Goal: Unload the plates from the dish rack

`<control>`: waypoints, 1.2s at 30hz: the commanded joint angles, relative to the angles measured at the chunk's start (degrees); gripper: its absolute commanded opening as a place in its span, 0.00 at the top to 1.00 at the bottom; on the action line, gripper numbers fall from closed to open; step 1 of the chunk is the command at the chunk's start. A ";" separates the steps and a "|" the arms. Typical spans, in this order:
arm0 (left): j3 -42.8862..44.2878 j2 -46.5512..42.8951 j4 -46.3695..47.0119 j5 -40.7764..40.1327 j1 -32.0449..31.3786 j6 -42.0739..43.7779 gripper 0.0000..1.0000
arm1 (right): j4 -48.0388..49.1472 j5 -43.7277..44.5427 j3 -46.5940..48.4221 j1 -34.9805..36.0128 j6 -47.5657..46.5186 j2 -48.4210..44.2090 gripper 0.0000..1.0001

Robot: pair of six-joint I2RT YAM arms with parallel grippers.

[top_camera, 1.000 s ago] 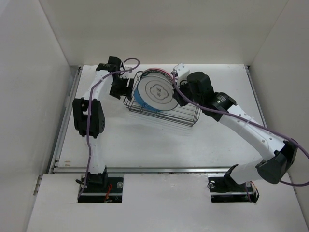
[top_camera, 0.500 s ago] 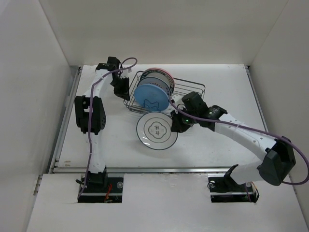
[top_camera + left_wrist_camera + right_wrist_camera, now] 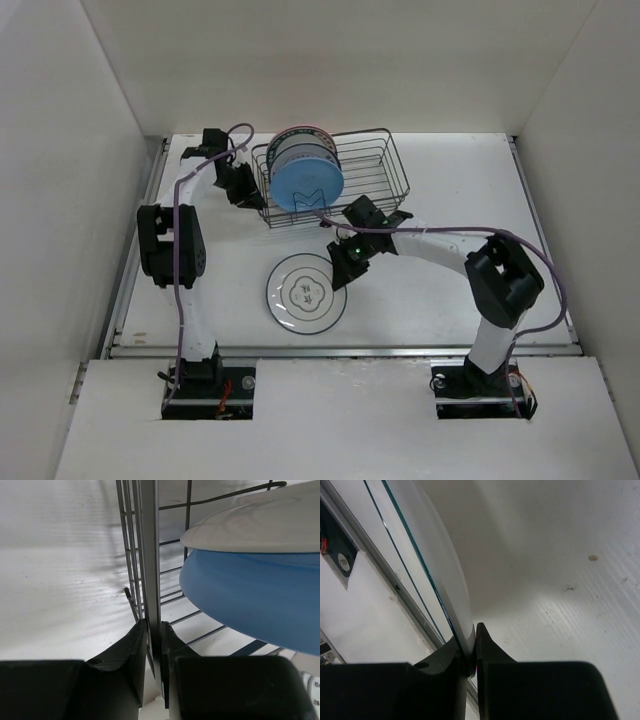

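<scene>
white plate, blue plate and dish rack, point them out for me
white plate [image 3: 303,298]: top view, flat middle near the drawing
blue plate [image 3: 308,182]: top view, middle of its front face
dish rack [image 3: 397,162]: top view, wire rim at its right end

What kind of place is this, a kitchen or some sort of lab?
Most likely a robot test cell, not a kitchen. Plain white walls box in a white table, a left arm and right arm are bolted at its edge, with a dish rack and plates as props.
</scene>
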 commanded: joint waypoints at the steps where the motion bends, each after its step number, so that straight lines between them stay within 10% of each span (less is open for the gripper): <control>1: 5.27 3.05 -5.09 1.56 0.13 0.50 1.00 | 5.86 -1.28 5.40 0.23 0.05 0.63 1.00; 5: 13.62 7.10 -11.84 -2.83 0.13 6.30 1.00 | 7.28 1.81 7.51 0.23 1.36 2.83 0.94; 10: 24.25 11.67 -17.74 -7.58 -0.48 12.81 1.00 | 6.75 3.13 8.13 0.23 1.37 4.24 0.45; 13: 29.18 13.52 -19.77 -12.41 -1.97 17.73 1.00 | 6.75 4.17 7.52 0.23 1.37 2.40 0.36; 23: 36.75 16.42 -18.46 -23.21 -5.93 25.29 1.00 | 8.93 18.14 20.16 -2.58 0.22 -4.37 0.27; 36: 37.89 16.95 -14.33 -28.42 -10.15 31.10 1.00 | 12.11 32.39 43.28 -8.65 -4.95 19.61 0.22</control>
